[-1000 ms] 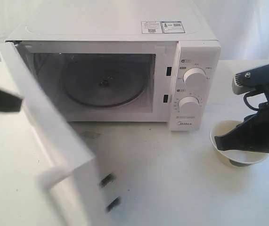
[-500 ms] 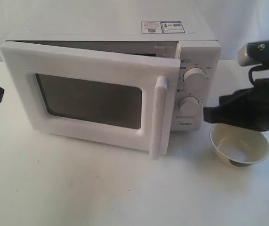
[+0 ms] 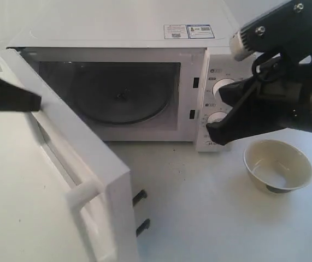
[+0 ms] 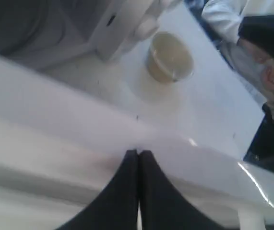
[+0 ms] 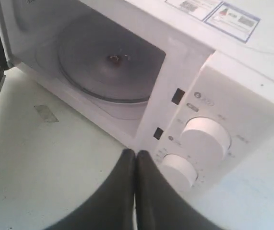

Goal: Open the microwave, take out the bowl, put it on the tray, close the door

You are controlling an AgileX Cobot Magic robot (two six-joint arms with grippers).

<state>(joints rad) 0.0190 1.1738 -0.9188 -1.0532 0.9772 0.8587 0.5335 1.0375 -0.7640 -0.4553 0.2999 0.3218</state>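
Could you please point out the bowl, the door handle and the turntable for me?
bowl (image 3: 277, 164), exterior view, on its pale inner wall.
door handle (image 3: 83, 192), exterior view, on the white bar's near end.
turntable (image 5: 93, 67), right wrist view, on the glass beside the hub.

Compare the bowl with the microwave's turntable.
The bowl is cream-yellow and deep; the turntable is grey and flat. The bowl stands on the table outside the microwave; the turntable lies inside it. The bowl is smaller across. Both are round and empty.
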